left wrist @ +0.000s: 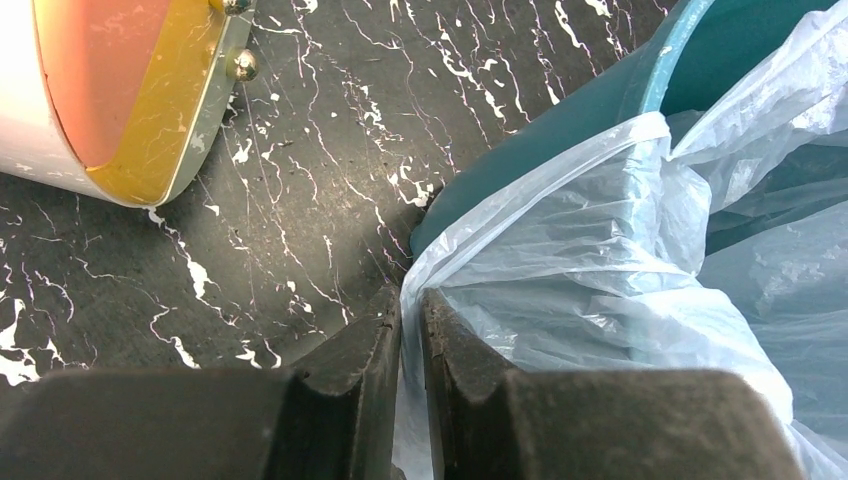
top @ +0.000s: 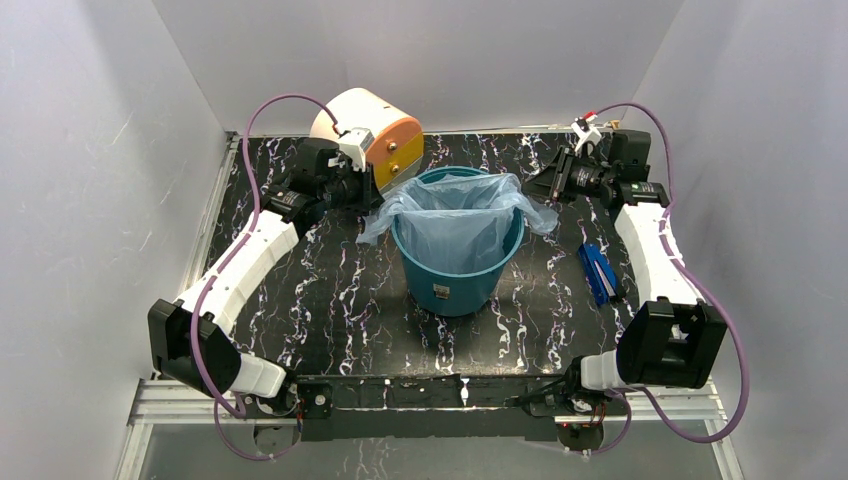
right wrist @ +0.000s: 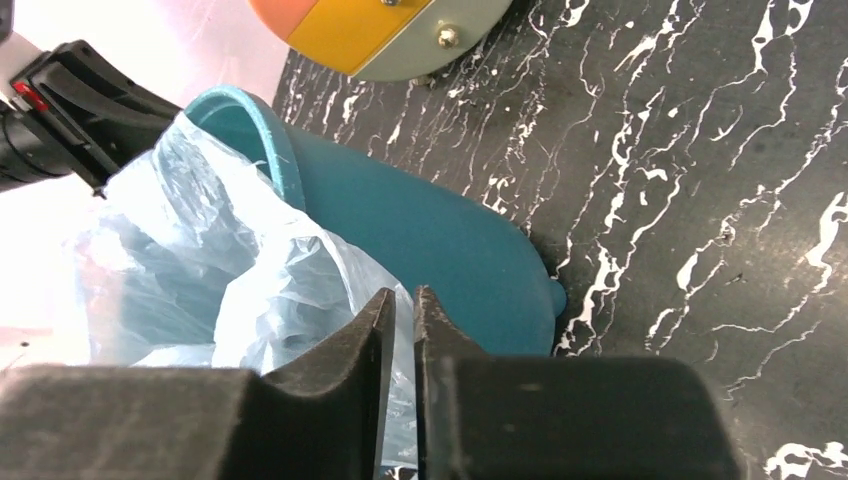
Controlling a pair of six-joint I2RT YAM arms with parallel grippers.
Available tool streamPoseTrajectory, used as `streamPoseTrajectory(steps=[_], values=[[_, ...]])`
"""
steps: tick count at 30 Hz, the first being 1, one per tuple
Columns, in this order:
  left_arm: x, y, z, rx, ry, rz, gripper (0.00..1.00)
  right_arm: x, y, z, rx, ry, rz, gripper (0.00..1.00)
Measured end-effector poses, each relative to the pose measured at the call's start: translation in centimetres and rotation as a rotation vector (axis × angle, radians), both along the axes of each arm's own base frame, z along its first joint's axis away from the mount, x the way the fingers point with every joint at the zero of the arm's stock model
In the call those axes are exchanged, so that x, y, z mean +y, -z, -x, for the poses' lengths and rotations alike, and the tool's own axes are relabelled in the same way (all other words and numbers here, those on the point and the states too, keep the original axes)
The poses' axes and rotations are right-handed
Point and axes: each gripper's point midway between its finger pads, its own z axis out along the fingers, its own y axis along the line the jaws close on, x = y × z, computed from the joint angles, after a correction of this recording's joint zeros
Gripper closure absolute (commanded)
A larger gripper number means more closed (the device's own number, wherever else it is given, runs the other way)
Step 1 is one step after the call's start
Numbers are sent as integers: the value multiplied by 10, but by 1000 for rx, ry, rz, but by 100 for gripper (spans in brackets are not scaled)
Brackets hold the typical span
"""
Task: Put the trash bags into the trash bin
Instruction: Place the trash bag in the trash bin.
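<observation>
The teal trash bin (top: 455, 275) stands upright mid-table. The pale blue trash bag (top: 455, 222) sits inside it, its mouth spread open over the rim. My left gripper (top: 372, 205) is shut on the bag's left edge (left wrist: 560, 250), just outside the bin's wall (left wrist: 560, 120). My right gripper (top: 537, 188) is shut on the bag's right edge (right wrist: 250, 290), beside the bin's outer wall (right wrist: 430, 250). The two edges are pulled outward past the rim on both sides. The bag's lettering does not show.
A cream and orange drum-shaped box (top: 370, 135) lies at the back left, close behind my left gripper; it shows in the left wrist view (left wrist: 120, 90) too. A small dark blue flat object (top: 597, 272) lies right of the bin. White walls enclose the black marbled table (top: 330, 300).
</observation>
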Motion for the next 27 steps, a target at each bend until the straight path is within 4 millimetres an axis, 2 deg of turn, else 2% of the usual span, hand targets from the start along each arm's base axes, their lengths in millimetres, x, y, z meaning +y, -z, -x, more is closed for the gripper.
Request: streamPoseTrajectory(steps=[1, 2, 5, 10, 15, 16, 19, 21, 24, 27], values=[[0, 0, 0, 0, 0, 0, 88, 1, -2, 0, -5, -4, -7, 98], [0, 0, 0, 0, 0, 0, 88, 0, -3, -1, -6, -1, -11, 100], [0, 0, 0, 0, -1, 0, 89, -5, -1, -6, -6, 47, -15, 100], [2, -3, -2, -11, -6, 5, 91, -9, 7, -1, 5, 93, -19, 100], [2, -7, -2, -26, -7, 11, 91, -16, 10, -4, 6, 135, 14, 100], [2, -9, -2, -29, -8, 12, 91, -17, 11, -4, 5, 146, 23, 97], [3, -13, -2, -42, -8, 18, 91, -19, 8, -3, -3, 163, 33, 73], [3, -16, -1, -49, -8, 22, 95, -20, 5, -2, -16, 168, 39, 61], [1, -17, 0, -49, -1, 28, 100, -22, 0, -1, -33, 183, 43, 58], [0, -18, 0, -49, 7, 34, 100, -22, -6, 0, -55, 184, 42, 53]])
